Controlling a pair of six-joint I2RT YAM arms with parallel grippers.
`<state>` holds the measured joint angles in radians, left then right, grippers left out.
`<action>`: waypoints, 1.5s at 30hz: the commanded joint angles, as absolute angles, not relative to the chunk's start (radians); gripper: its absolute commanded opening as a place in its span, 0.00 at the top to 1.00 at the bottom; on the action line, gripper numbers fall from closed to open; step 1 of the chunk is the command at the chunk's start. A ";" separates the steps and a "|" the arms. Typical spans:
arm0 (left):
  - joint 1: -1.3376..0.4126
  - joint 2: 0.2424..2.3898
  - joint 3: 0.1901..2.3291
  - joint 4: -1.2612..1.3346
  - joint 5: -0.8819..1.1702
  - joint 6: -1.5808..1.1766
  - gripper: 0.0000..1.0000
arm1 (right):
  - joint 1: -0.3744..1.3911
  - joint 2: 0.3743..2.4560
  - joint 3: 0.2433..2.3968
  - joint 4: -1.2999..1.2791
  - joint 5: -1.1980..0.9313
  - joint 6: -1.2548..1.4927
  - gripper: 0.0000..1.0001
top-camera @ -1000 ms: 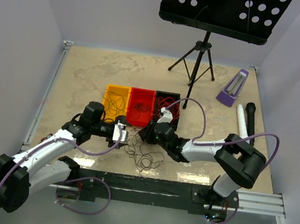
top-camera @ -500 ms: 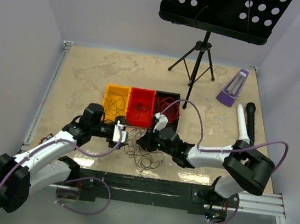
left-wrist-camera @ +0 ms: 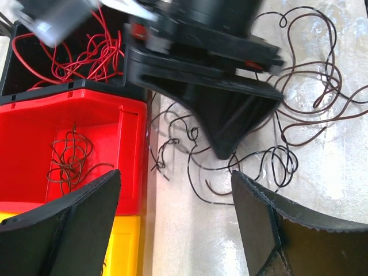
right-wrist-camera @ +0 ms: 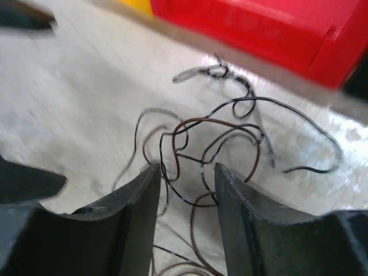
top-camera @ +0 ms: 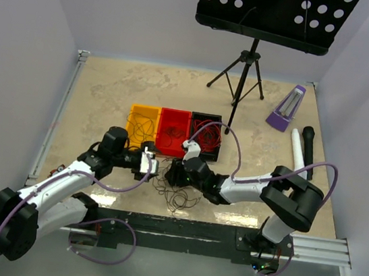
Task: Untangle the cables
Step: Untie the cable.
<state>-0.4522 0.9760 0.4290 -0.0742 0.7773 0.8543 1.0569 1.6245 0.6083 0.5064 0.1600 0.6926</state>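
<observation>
Right pincer (right-wrist-camera: 187, 178) is released, jaws part-way apart, low over the tangle (right-wrist-camera: 213, 138) of dark cables. A few strands run through the gap between its fingers, but nothing is clamped. Left pincer (left-wrist-camera: 175, 190) is wide open and empty, hovering just beside the right one, with the tangle ahead of it.

Step in hand, as I read it: pull one strand out.
- Close the right pincer on a single loop, not the crossing bundle. Brown and black strands overlap right at the gap.
- Lift slowly, straight up.
- Use the left pincer to pin the rest on the counter (top-camera: 109, 87), or to take a second strand and draw it off sideways.
- Thin wire slips, so grip near a bend.

Around:
- Red bin (left-wrist-camera: 129, 132) is just beyond the left pincer and holds one dark cable (left-wrist-camera: 69, 161).
- Black bin (left-wrist-camera: 57, 91) is right of it, holding red cables (left-wrist-camera: 86, 54).
- Yellow bin (left-wrist-camera: 129, 247) is on the left side.
- Bin walls sit close to both pincers, so there's a risk of clipping them or of the arms clashing.
- Music stand (top-camera: 248, 65) and metronome (top-camera: 285, 109) are well apart, no issue.
</observation>
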 commanded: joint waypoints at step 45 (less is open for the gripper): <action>-0.457 1.127 0.624 -0.593 0.904 1.414 0.22 | 1.425 1.424 0.543 0.492 0.394 0.437 1.00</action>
